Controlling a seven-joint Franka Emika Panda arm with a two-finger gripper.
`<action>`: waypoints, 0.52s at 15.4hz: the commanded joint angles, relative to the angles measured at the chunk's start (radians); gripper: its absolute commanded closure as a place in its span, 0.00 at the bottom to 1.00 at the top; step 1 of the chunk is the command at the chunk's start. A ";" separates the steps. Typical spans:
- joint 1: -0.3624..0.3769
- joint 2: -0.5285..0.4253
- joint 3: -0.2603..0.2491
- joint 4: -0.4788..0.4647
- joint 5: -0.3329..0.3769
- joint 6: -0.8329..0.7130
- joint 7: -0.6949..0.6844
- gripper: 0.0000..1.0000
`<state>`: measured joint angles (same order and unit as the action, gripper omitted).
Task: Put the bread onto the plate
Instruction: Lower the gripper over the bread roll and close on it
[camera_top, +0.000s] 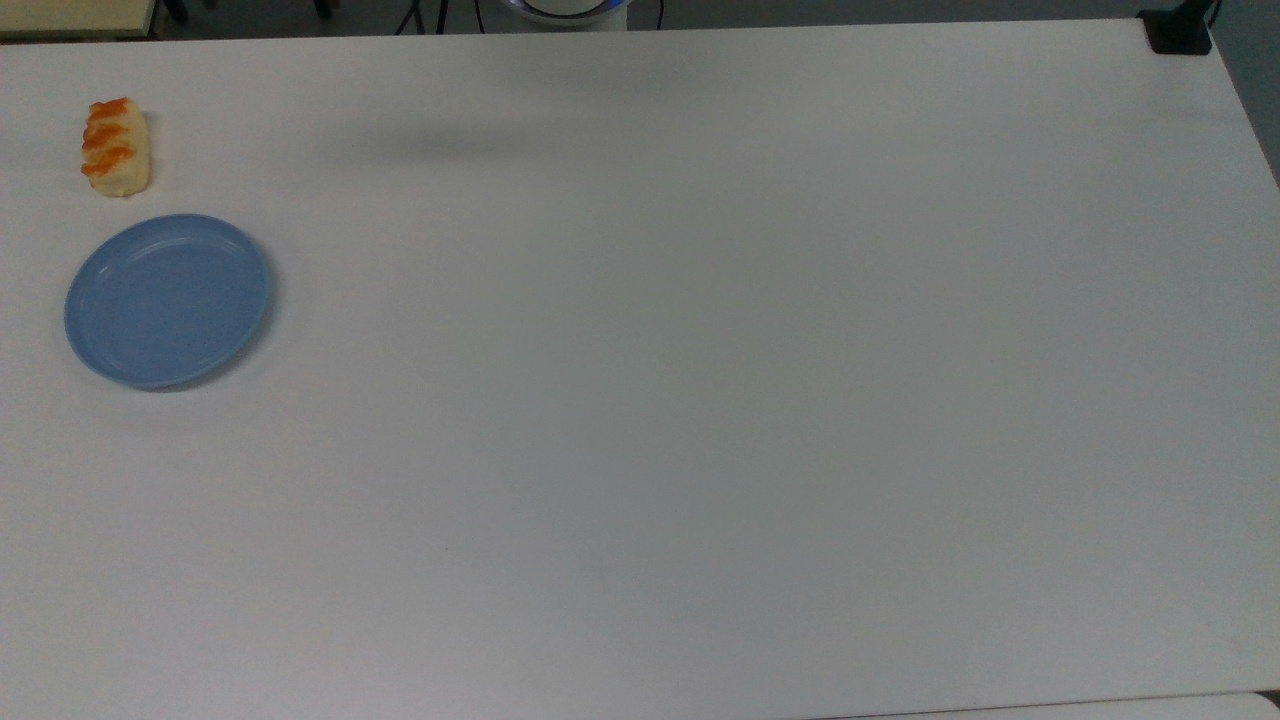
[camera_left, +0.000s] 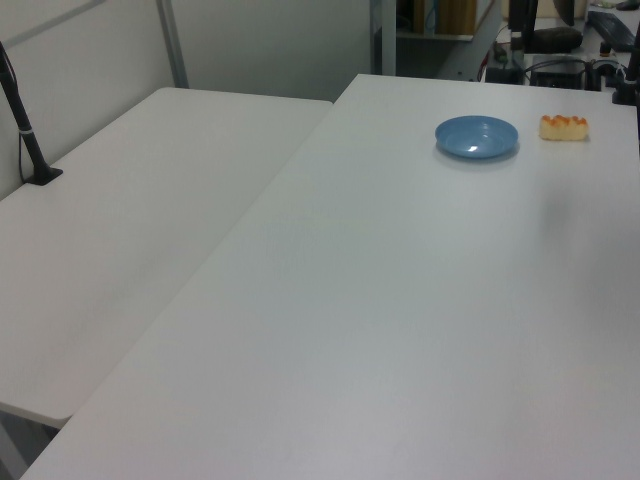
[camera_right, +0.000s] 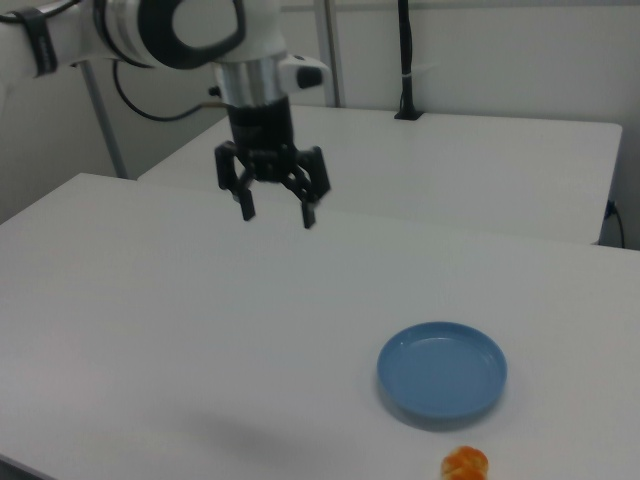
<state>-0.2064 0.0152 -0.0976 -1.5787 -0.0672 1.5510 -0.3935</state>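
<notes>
The gripper (camera_right: 276, 213) is hanging high above the table (camera_top: 700, 400) with its fingers spread and nothing between them, well apart from the plate (camera_top: 167, 300). The bread (camera_top: 116, 146) is lying on the table just beside the plate, not touching it, at the plate's far side toward the top view's upper edge. To do the reach well, I judge the arm should be travelling over to the bread, lining its fingers across the loaf's narrow width and descending straight so they are straddling it.

Striped bread (camera_top: 116, 146) lies flat on the table — just beside the empty blue plate (camera_top: 167, 300).
</notes>
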 joint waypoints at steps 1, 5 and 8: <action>-0.102 -0.004 -0.004 -0.091 -0.014 0.101 -0.122 0.00; -0.185 0.012 -0.002 -0.213 -0.013 0.248 -0.168 0.00; -0.269 0.054 -0.004 -0.294 -0.014 0.378 -0.229 0.00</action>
<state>-0.4130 0.0600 -0.1061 -1.7837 -0.0678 1.8072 -0.5590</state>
